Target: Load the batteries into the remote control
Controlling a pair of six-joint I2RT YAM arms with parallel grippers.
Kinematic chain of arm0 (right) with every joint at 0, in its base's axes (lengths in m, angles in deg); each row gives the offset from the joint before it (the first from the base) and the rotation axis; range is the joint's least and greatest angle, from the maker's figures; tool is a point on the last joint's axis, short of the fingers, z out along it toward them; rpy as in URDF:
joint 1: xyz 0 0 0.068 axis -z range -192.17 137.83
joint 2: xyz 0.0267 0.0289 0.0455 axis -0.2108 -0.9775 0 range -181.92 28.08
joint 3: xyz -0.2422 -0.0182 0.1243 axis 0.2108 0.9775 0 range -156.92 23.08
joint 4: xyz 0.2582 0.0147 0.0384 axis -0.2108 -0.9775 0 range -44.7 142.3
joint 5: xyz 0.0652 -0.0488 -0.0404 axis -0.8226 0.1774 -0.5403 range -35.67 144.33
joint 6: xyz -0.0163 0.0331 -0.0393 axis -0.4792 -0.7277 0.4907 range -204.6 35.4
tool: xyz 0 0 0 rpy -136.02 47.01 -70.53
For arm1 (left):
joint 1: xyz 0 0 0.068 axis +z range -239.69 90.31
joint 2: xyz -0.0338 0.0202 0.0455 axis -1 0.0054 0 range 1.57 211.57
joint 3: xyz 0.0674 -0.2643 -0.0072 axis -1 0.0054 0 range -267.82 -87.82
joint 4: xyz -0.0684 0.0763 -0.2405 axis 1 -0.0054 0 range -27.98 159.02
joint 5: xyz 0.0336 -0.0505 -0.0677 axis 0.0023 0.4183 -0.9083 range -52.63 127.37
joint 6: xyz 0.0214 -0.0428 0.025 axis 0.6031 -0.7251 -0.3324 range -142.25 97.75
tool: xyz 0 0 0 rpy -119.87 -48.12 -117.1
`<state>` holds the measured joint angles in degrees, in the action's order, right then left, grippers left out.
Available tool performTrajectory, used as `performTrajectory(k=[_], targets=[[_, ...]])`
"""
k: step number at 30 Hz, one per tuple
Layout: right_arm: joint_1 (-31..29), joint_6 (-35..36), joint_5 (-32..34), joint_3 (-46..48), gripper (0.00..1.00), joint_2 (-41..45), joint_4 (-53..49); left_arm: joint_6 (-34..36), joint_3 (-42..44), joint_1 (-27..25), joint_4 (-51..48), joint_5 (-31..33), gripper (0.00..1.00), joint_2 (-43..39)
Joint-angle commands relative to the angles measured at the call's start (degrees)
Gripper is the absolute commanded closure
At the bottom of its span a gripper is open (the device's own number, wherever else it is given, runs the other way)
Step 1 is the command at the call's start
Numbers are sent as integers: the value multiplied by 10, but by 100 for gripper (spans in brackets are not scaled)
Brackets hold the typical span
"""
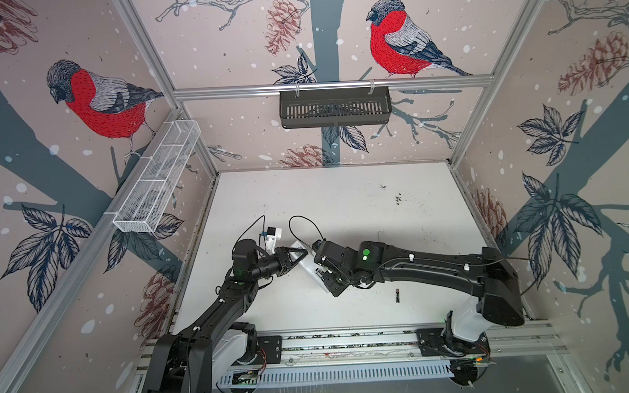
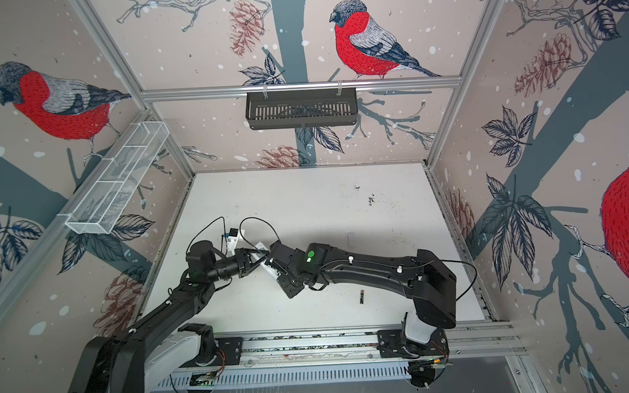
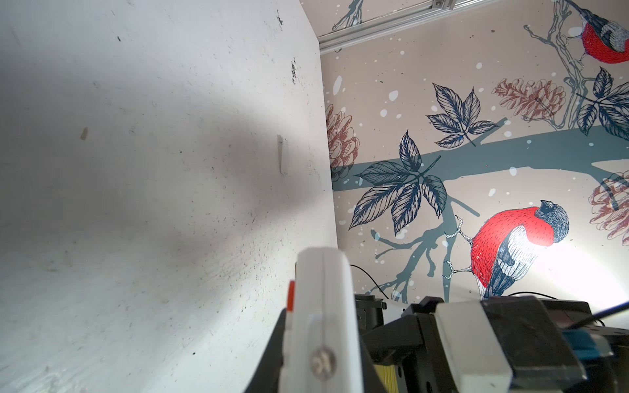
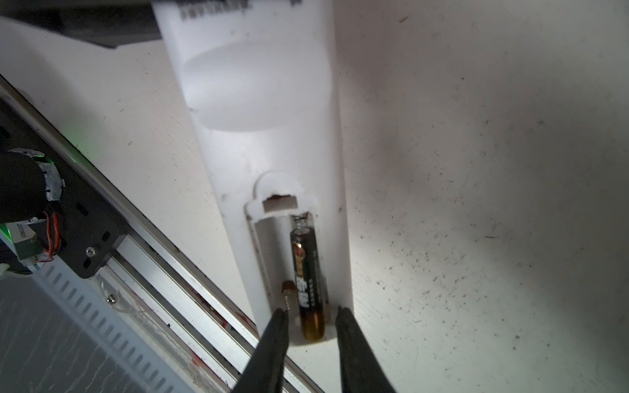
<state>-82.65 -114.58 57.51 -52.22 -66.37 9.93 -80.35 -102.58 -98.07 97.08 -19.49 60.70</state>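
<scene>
The white remote control (image 4: 272, 153) is held off the table between both arms, back side facing the right wrist camera, its battery bay uncovered. One black battery (image 4: 308, 272) with a gold end lies in one slot; the slot beside it shows only a spring. My right gripper (image 4: 312, 311) is open, its fingertips on either side of the battery's gold end with gaps showing. My left gripper (image 3: 323, 367) is shut on the remote control (image 3: 326, 282) at its other end. In both top views the remote control (image 1: 308, 267) (image 2: 270, 271) sits between the grippers. A second battery (image 1: 397, 295) (image 2: 361, 296) lies on the table.
A black slotted basket (image 1: 335, 106) hangs on the back rail and a white wire basket (image 1: 157, 177) on the left wall. An aluminium rail (image 1: 347, 342) with the arm bases runs along the table's front edge. Patterned walls enclose three sides.
</scene>
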Motion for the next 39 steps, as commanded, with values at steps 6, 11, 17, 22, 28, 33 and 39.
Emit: performTrajectory(k=[6,11,17,22,28,33,39], targets=[[1,13,18,-15,72,-12,-34,3,-9,5,41,-32,100,12],[1,17,21,-24,78,-15,-38,6,-11,6,40,-33,100,16],[-3,18,25,-32,77,-17,-43,9,-11,10,37,-31,100,18],[-4,20,31,-38,76,-20,-47,11,-12,10,34,-28,100,20],[-5,24,28,-40,76,-24,-47,12,-12,12,32,-26,100,18],[-9,26,28,-45,80,-27,-45,14,-12,13,30,-25,100,18],[-10,26,31,-47,85,-27,-46,16,-12,14,28,-24,100,18]])
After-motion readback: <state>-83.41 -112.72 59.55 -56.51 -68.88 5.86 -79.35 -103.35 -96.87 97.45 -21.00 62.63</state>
